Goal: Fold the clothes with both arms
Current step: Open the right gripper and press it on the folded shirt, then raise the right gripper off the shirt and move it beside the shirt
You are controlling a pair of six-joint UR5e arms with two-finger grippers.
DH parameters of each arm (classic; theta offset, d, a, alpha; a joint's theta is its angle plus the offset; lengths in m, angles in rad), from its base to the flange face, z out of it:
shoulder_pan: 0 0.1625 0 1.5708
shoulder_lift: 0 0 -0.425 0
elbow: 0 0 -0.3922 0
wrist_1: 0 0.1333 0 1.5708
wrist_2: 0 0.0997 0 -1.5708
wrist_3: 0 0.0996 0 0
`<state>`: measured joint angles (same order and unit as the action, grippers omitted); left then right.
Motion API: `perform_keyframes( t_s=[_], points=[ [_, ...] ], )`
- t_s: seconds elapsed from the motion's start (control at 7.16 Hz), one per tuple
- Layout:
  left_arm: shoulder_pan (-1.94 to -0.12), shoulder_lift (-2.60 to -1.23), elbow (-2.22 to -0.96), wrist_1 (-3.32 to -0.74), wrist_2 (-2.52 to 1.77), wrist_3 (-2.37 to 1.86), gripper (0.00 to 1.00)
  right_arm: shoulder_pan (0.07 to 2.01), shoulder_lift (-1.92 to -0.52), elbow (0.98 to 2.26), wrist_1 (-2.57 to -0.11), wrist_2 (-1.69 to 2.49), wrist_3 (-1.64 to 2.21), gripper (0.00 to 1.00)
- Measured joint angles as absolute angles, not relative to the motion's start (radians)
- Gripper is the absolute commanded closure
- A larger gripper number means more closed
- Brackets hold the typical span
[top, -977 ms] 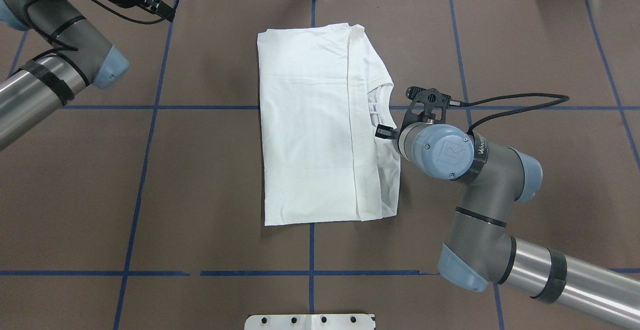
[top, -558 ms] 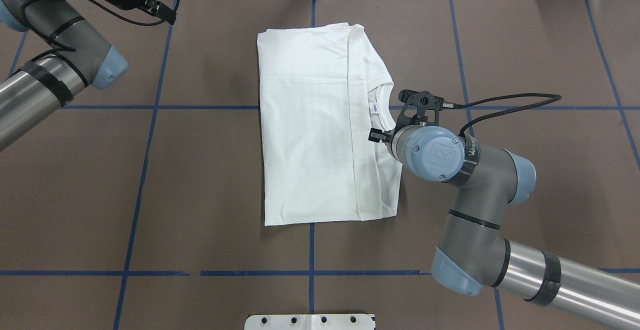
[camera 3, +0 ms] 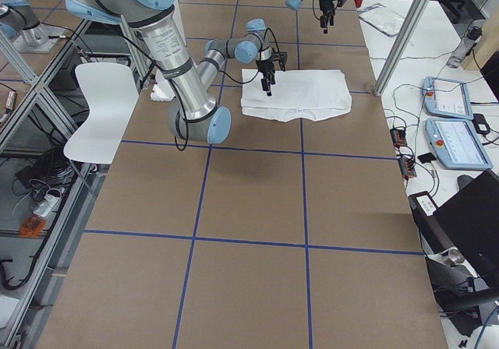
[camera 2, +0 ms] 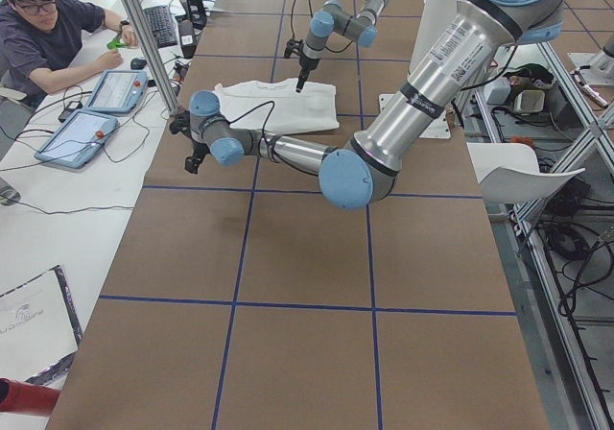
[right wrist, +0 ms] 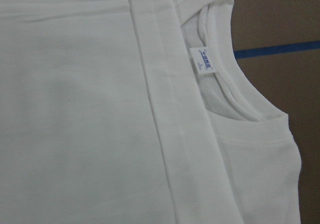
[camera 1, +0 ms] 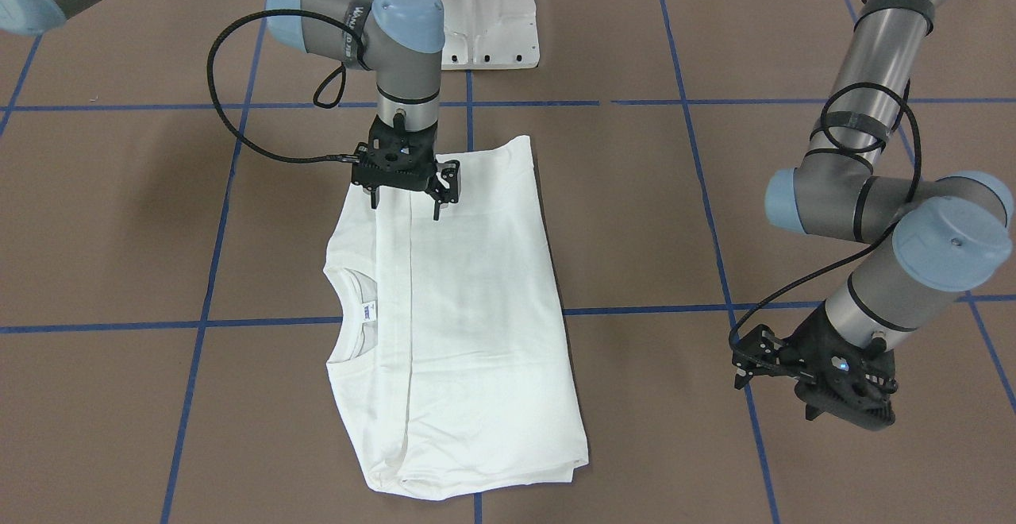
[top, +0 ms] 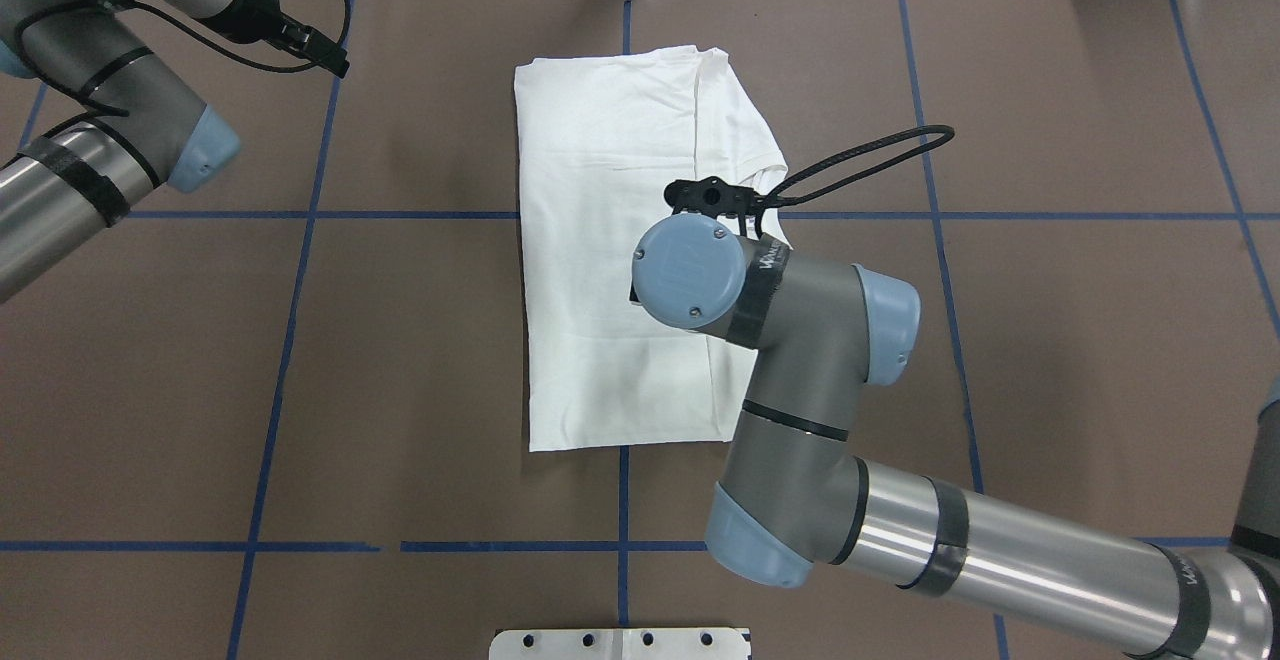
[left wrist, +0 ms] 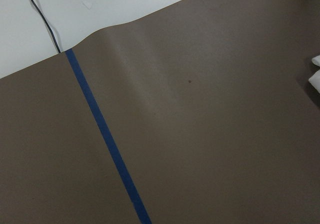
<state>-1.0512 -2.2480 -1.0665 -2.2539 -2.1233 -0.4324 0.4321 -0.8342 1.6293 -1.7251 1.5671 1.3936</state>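
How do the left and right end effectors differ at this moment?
The right end effector hangs tilted over the white T-shirt, near its robot-side edge, jaws spread; the left end effector hangs tilted over the table, clear of the shirt, jaws unclear. Both are black; neither holds cloth.

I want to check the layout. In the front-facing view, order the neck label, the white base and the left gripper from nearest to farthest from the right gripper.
1. Neck label, on the shirt below the right gripper.
2. White base, at the view's top.
3. Left gripper, far off at the view's right.
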Motion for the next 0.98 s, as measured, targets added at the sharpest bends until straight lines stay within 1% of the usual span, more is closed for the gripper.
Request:
perform_keyframes(
  t_s=[0.28, 0.56, 0.98],
  points=[
    [-1.052, -2.237, -1.070, -2.255, -2.124, -0.433, 0.00, 0.420, -0.774, 1.545, -1.810, 1.578, 1.302, 0.00],
    [-1.051, -2.231, -1.072, -2.255, -2.125, -0.433, 0.00, 0.419, -0.769, 1.528, -1.869, 1.581, 1.215, 0.00],
    [-1.051, -2.230, -1.072, -2.256, -2.125, -0.432, 0.00, 0.419, -0.786, 1.525, -1.882, 1.582, 1.185, 0.00]
  ],
)
